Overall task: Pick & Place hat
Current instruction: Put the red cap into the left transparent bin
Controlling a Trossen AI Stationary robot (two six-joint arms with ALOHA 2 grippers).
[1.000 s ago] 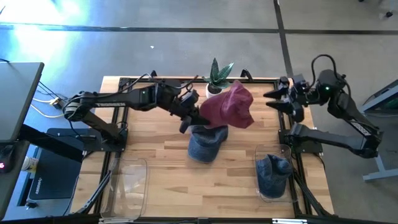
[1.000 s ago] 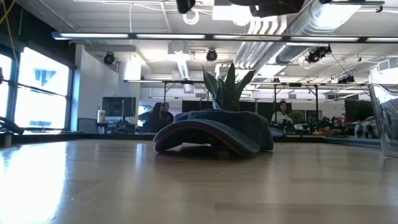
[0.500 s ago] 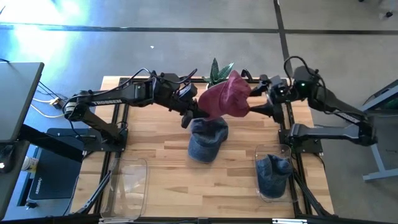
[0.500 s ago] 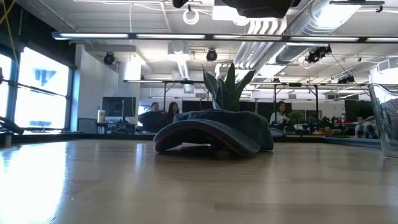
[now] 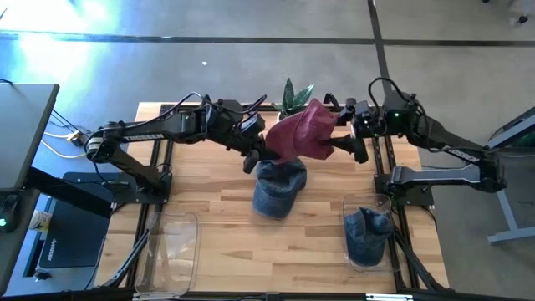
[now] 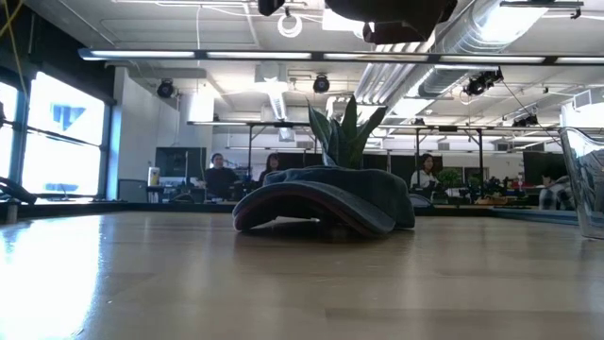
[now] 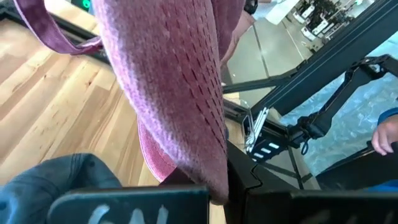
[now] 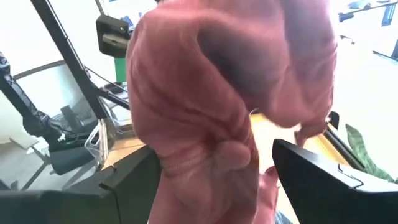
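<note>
A maroon hat (image 5: 303, 134) is held up in the air over the table's far middle by my left gripper (image 5: 266, 153), which is shut on it. My right gripper (image 5: 341, 139) has come up to the hat's right side. It is open, and in the right wrist view its fingers (image 8: 134, 183) stand on either side of the bunched maroon cloth (image 8: 214, 118). A blue-grey hat (image 5: 278, 186) lies brim-down on the wood below, and the low view shows it (image 6: 326, 198) too. My left gripper pinches a fold of the maroon hat's cloth (image 7: 208, 165) between its two fingers, at the hat's left side. It comes level from the table's left. The hat is lifted clear and stands out beyond the fingers toward the right arm, with its strap (image 7: 59, 38) hanging loose. My right gripper has cloth between its open fingers; whether they touch it I cannot tell.
A potted plant (image 5: 294, 100) stands at the far edge behind the hats. A clear bin (image 5: 368, 236) at the near right holds another blue hat. A second clear bin (image 5: 171, 247) sits at the near left. People sit in the room beyond the table.
My right gripper has swung toward the table's left and closed in on the maroon hat until its open fingers stand around the cloth. My left gripper has carried the hat slightly toward the far edge, then held still. The blue-grey hat has stayed put.
</note>
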